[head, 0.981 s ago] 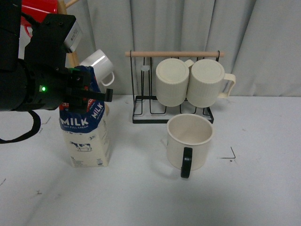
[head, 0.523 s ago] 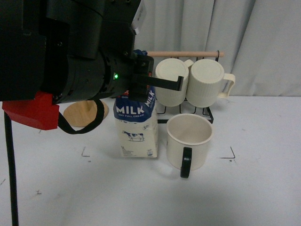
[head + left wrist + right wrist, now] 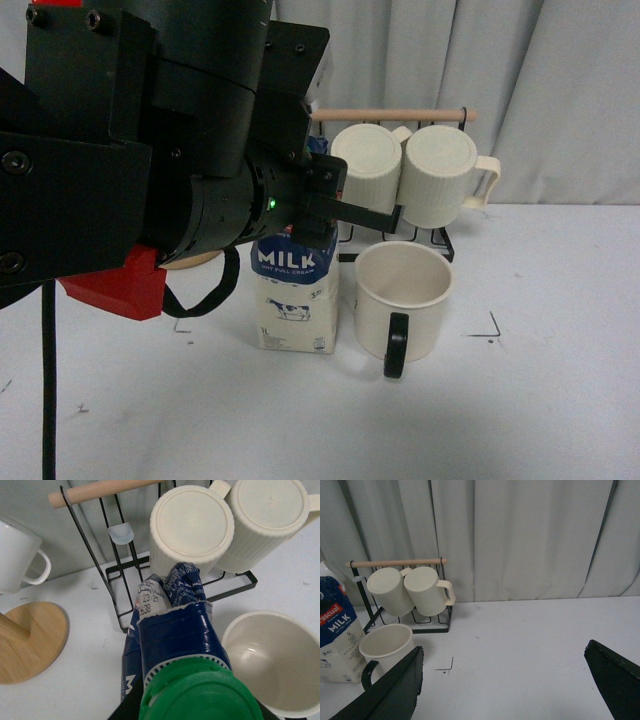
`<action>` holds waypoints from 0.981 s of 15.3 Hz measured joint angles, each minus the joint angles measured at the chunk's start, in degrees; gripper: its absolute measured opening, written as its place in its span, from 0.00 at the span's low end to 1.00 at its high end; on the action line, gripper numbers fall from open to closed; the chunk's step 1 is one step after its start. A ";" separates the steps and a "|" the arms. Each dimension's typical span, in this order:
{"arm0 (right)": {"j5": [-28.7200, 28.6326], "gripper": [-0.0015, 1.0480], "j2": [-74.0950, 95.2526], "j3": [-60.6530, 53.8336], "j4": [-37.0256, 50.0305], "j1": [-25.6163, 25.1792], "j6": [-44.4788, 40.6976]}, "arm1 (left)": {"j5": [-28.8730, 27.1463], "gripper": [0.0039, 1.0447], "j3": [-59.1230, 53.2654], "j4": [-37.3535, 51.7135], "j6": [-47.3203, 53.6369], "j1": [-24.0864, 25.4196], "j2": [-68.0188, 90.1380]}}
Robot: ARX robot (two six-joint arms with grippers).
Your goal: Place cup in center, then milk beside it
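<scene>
The left gripper clamps the milk by its top, carton down on the counter just beside the cup; right gripper open, well away.

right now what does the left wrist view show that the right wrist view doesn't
Only the left wrist view shows the milk's green cap, the small white mug and the round wooden base.

Only the right wrist view shows the right gripper with its jaws wide apart over bare table, the red brand band on the carton, and the cup's black handle.

Both show the milk, the cup close beside it, and the two ribbed mugs on the wire rack.
</scene>
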 joint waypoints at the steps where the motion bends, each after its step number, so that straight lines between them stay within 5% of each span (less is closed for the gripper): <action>1: 0.00 0.94 0.00 0.00 0.00 0.00 0.02 | 0.07 0.30 -0.02 0.72 0.02 -0.31 0.00; 4: 0.00 0.94 0.00 0.00 0.00 0.00 0.00 | 0.96 0.56 -0.02 -0.24 -0.04 -1.22 -1.25; 7: 0.00 0.94 0.00 0.00 0.00 0.00 0.02 | 1.75 0.95 -4.66 0.52 -3.34 -1.09 -8.81; 10: 0.00 0.94 0.00 0.00 0.02 0.00 0.02 | 2.75 0.94 -13.14 4.17 -3.52 -1.03 -29.33; 12: 0.00 0.94 0.00 0.00 -0.02 0.00 0.02 | -11.39 0.73 -22.84 4.87 -1.40 1.92 -40.50; 15: -0.02 0.94 0.00 0.00 0.00 0.00 0.00 | -7.82 0.39 -33.86 6.19 -1.09 9.62 -51.10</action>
